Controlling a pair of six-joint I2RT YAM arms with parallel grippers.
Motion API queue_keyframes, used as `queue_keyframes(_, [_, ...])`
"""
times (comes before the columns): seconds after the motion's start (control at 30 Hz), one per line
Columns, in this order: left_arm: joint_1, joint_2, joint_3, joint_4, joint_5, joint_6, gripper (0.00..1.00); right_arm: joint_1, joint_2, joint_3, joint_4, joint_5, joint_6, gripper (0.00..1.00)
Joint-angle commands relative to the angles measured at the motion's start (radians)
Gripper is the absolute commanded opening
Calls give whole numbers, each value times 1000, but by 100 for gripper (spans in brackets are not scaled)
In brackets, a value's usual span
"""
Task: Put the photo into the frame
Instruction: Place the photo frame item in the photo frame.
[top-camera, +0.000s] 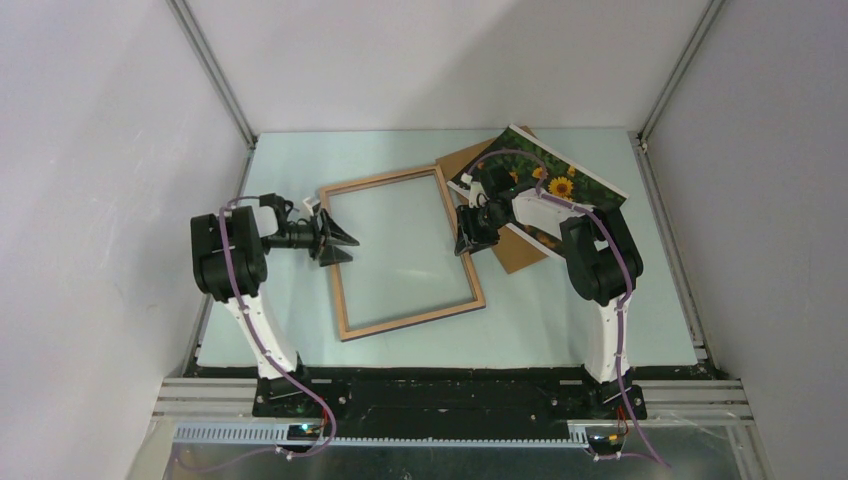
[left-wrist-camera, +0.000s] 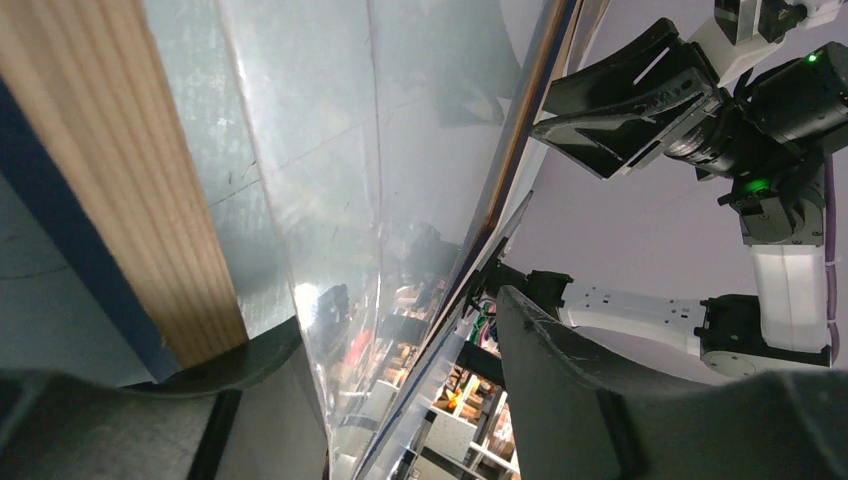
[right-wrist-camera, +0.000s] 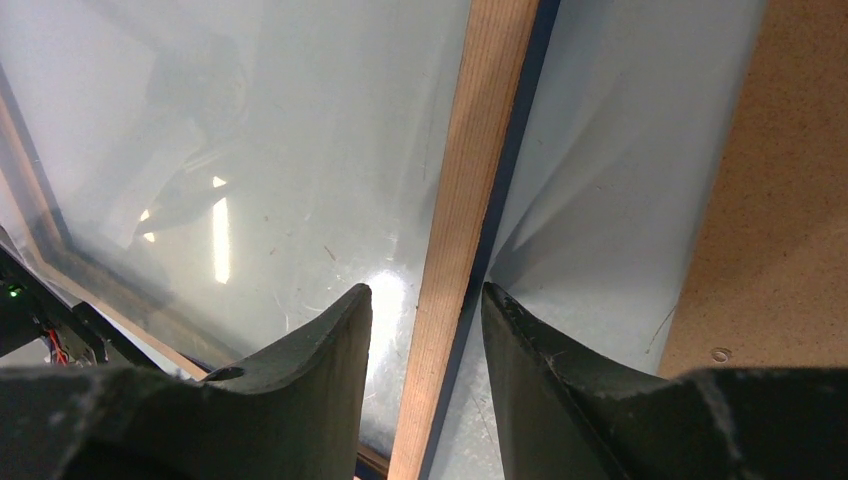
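The frame (top-camera: 415, 318) lies in the middle of the table, light wood face up, with its clear pane (left-wrist-camera: 330, 150) in it. My left gripper (top-camera: 340, 240) is at the frame's left rail (left-wrist-camera: 120, 180), open. In the left wrist view its jaws (left-wrist-camera: 400, 310) stand wide apart with the pane's edge between them. My right gripper (top-camera: 468, 235) is open astride the right rail (right-wrist-camera: 470, 180), with a gap on the inner side of the wood between the fingers (right-wrist-camera: 425, 292). The photo (top-camera: 560, 185), sunflowers up, lies at the back right, partly behind my right arm.
A brown backing board (top-camera: 520, 255) lies under the photo and beside the frame's right rail; it also shows at the right of the right wrist view (right-wrist-camera: 780, 180). White walls and metal posts close in the pale green table (top-camera: 290, 165) on three sides.
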Motion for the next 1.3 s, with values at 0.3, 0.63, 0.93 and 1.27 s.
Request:
queue_keyframes(0.3, [14, -76, 38, -83, -68, 73, 68, 1, -53, -8, 17, -14, 4, 49])
queue_keyframes(0.63, [21, -102, 62, -154, -134, 119, 76, 1, -60, -11, 19, -13, 3, 49])
queue_keyframes(0.93, [25, -113, 79, -197, -179, 150, 79, 1, -64, -14, 21, -14, 3, 49])
queue_keyframes(1.27, [26, -126, 91, -230, -220, 167, 80, 1, -64, -16, 23, -16, 4, 49])
